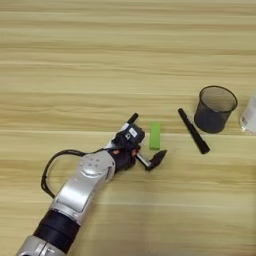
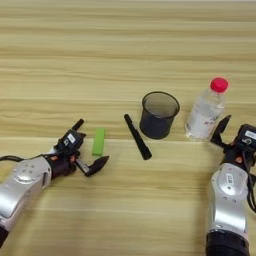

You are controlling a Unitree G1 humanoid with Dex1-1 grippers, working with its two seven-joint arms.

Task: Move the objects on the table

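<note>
Two grippers, left gripper (image 2: 90, 145) open beside green block (image 2: 98, 141), bottle (image 2: 205, 112) by mesh cup (image 2: 159, 115)

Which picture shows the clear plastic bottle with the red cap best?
The right eye view. There the clear plastic bottle with the red cap stands whole, right of the round black mesh cup and just beyond the right gripper. The left eye view shows only a pale sliver of it at the right edge.
</note>
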